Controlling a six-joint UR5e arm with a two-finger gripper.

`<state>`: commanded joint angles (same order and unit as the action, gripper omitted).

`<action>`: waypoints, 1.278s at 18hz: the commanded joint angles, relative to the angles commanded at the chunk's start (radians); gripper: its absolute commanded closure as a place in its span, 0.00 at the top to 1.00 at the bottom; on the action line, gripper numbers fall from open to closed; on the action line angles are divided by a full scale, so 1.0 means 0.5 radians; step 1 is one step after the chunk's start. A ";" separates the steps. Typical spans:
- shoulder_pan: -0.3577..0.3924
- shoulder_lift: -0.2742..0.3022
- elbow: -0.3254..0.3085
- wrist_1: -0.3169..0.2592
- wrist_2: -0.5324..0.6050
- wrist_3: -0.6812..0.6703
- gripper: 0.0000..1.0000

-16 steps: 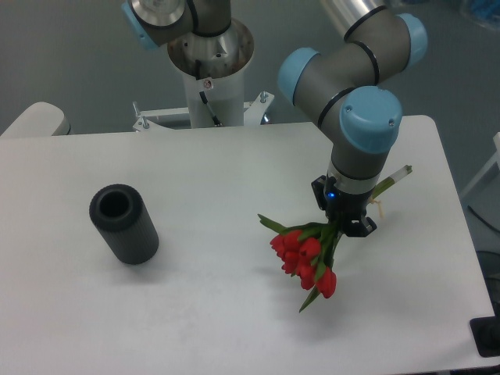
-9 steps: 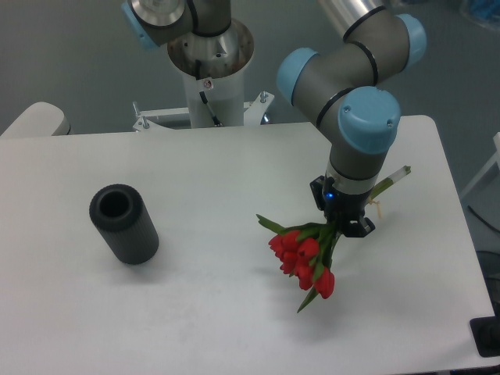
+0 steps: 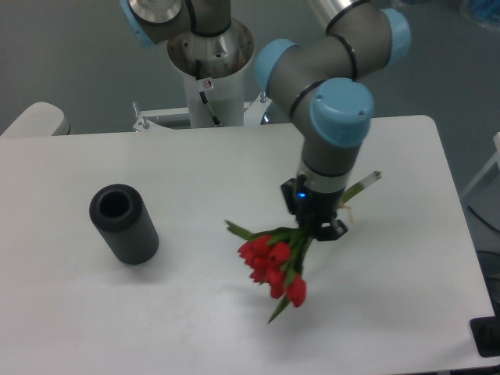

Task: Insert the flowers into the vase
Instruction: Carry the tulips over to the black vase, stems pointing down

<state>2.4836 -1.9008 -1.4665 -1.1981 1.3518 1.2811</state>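
Hand (image 3: 316, 228) downward, gripping flowers (image 3: 272, 263) midair

White table (image 3: 195, 172), rounded corners, fills most of view. Grey-blue floor (image 3: 70, 55) behind table. Pale rounded object (image 3: 35, 119) at table's far left corner. Dark object (image 3: 486, 334) off table's near right corner. Even, diffuse light.

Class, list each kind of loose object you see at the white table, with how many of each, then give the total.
Bunch of red flowers, held in the claw: 1
Dark ribbed vase, standing on the table: 1
Total: 2
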 joint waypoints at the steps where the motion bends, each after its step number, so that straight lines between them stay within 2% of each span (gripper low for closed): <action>1: -0.009 0.019 0.003 0.003 -0.071 -0.040 0.11; 5: -0.012 0.074 0.015 0.015 -0.374 -0.120 0.11; 14: -0.043 0.172 -0.003 0.187 -1.025 -0.467 0.09; 19: -0.046 0.172 -0.012 0.187 -1.577 -0.568 0.08; 21: -0.049 0.172 -0.018 0.187 -1.721 -0.602 0.06; 23: -0.052 0.196 -0.082 0.190 -1.826 -0.596 0.05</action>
<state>2.4574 -1.8025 -1.5077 -1.1029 0.4390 0.9833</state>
